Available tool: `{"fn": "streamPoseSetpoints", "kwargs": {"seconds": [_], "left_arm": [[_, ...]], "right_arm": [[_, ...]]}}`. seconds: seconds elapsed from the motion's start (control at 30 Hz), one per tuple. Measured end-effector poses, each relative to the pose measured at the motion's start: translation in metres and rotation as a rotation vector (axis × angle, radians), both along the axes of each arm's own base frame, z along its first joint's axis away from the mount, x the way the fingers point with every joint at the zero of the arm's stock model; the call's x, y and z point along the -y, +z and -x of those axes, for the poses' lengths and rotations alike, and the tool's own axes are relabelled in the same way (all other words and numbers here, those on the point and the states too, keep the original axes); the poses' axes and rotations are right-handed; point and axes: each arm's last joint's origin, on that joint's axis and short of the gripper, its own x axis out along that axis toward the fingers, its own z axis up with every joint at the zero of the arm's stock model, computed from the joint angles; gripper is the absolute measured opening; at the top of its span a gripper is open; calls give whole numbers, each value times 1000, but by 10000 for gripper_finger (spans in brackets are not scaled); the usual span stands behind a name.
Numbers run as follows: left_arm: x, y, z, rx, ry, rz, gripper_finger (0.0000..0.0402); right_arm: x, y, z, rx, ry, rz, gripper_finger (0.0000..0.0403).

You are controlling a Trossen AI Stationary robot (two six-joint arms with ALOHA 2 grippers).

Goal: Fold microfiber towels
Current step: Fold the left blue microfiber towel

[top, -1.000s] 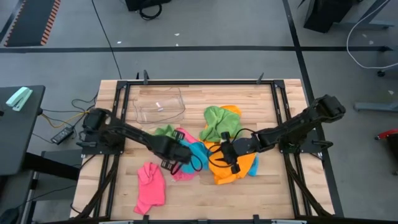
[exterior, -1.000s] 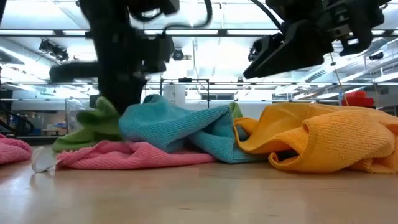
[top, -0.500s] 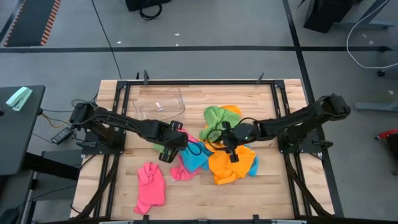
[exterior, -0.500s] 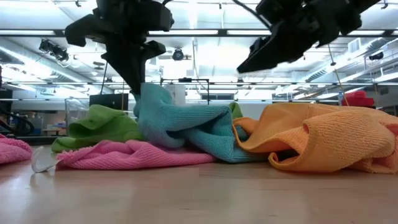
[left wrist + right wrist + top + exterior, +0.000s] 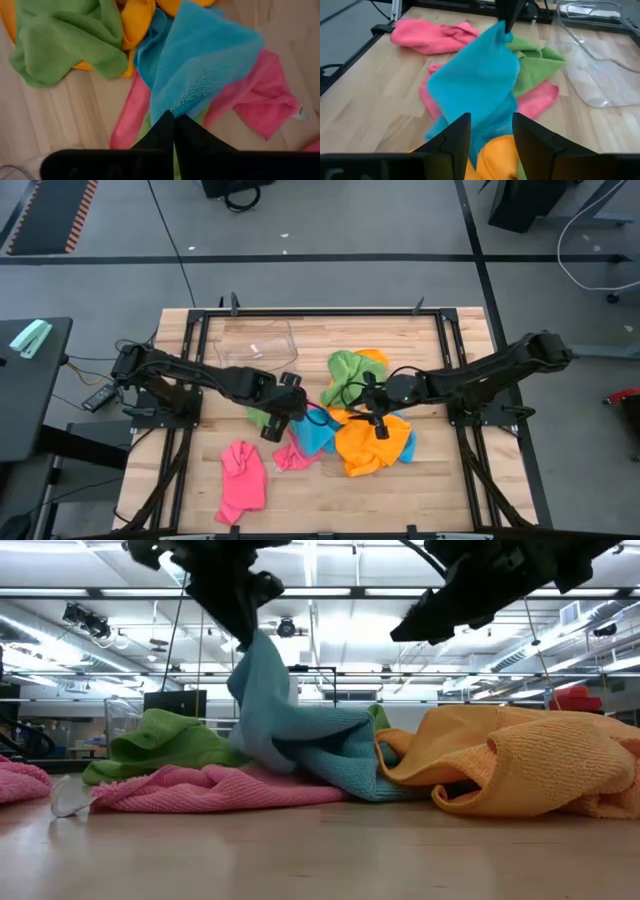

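Note:
A heap of microfiber towels lies mid-table. The sky-blue towel (image 5: 318, 432) is drawn up into a peak (image 5: 262, 670), and my left gripper (image 5: 245, 620) is shut on its top. Its lower part rests on a pink towel (image 5: 210, 790) and against the orange towel (image 5: 520, 765). A green towel (image 5: 165, 740) lies beside it. A second green towel (image 5: 350, 375) lies on the orange one, and another pink one (image 5: 243, 480) lies apart. My right gripper (image 5: 490, 140) hovers open above the heap's right side, touching nothing. My left gripper pinches a bunched point of the blue towel (image 5: 176, 107) between its two fingers (image 5: 162, 131); how many layers, I cannot tell. The fingers come from above, slanting down. The cloth spreads down from the hold (image 5: 501, 29), and its lower part (image 5: 330, 755) stays on the heap.
A clear plastic tub (image 5: 255, 345) stands at the far left of the table, close behind the heap. Bare wood lies along the near edge (image 5: 400, 500). A black metal frame (image 5: 320, 312) runs round the tabletop.
My left gripper has risen, staying shut, and has drawn the blue towel's held point up from the heap into a tall peak; the towel's lower part has stayed put. My right gripper has drawn back a little toward the far edge and upward, still open.

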Motion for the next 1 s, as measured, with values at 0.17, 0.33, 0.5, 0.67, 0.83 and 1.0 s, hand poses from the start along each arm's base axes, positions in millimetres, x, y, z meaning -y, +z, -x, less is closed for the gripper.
{"fn": "streamPoseSetpoints", "kwargs": {"seconds": [0.17,0.33,0.5,0.67,0.83,1.0], "left_arm": [[-1,13,-4,39,11,6,6],[-4,35,-6,76,42,21,14],[-12,55,-6,87,82,31,7],[-21,76,-6,125,116,39,13],[-34,105,-6,203,153,48,14],[-58,135,-7,345,218,52,7]], "right_arm": [[-1,-3,-1,-15,-9,-20,154],[-2,3,1,21,-4,-30,154],[-13,-1,-2,31,39,-20,154],[-18,-4,-4,38,66,0,154],[-18,-5,-4,29,61,4,154],[-12,-3,13,-81,-8,75,154]]}}
